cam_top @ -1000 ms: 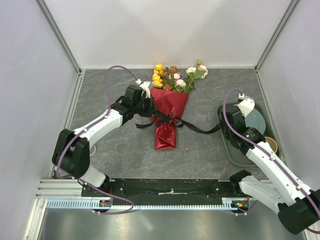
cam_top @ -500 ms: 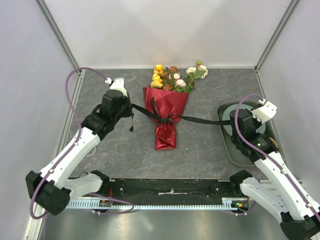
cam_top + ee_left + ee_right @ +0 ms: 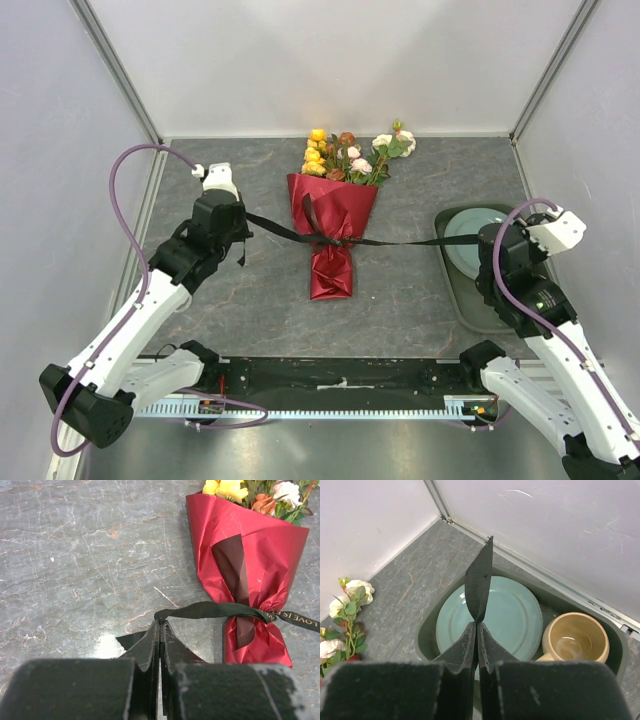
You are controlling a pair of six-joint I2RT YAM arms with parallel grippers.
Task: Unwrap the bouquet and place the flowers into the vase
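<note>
On the grey tabletop (image 3: pixel 420 300) the light, crushable bouquet (image 3: pixel 335 215) lies flat, left gripper (image 3: pixel 160 626) and right gripper (image 3: pixel 476 626) each clamped on its limp ribbon (image 3: pixel 210 610), judged the proper hold.

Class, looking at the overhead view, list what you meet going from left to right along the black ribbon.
Left tool → bouquet → right tool; the ribbon runs between all three.
</note>
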